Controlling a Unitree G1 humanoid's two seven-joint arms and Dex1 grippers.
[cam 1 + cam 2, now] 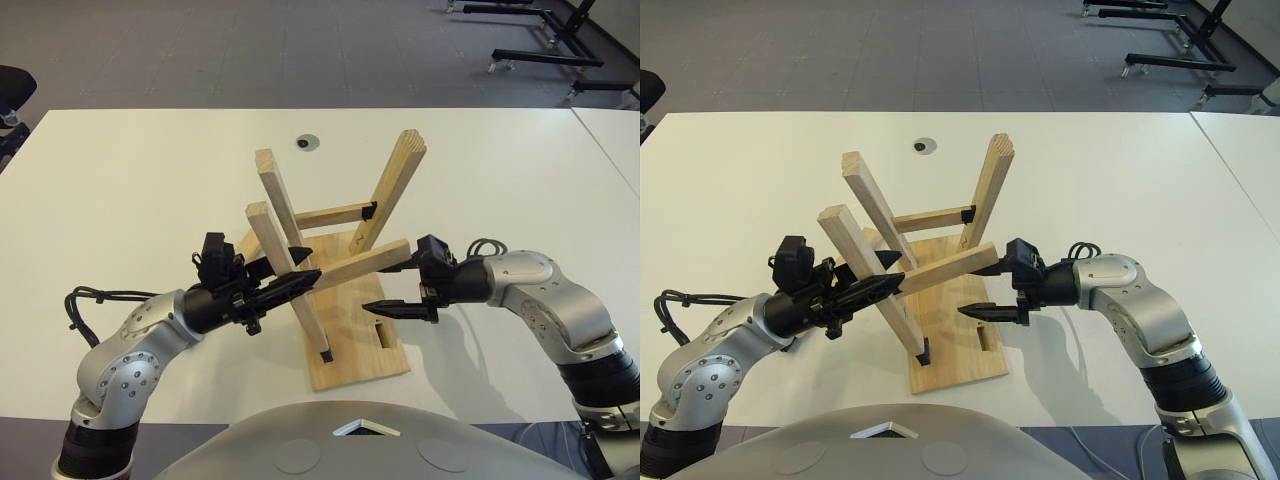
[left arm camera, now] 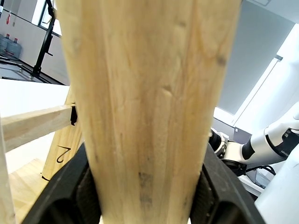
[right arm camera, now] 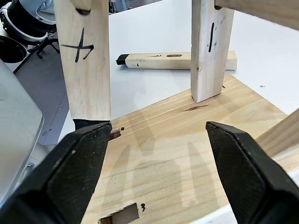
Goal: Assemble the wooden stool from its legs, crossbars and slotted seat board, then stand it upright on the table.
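The slotted seat board (image 1: 352, 365) lies flat on the white table with legs sticking up from it. Two far legs (image 1: 398, 185) are joined by a short crossbar (image 1: 332, 215). My left gripper (image 1: 296, 284) is shut on a leaning near leg (image 2: 149, 116), whose black-tipped lower end (image 1: 325, 352) sits at the board's front part. A second crossbar (image 1: 362, 262) runs from that leg toward my right gripper (image 1: 393, 286), which is open just above the board. Its wide-apart fingers (image 3: 79, 168) have nothing between them.
A loose wooden piece (image 3: 175, 60) with a black end and a slot lies on the table left of the board. A round cable hole (image 1: 307, 142) is in the table behind the stool. Black metal frames (image 1: 545, 55) stand on the floor far back right.
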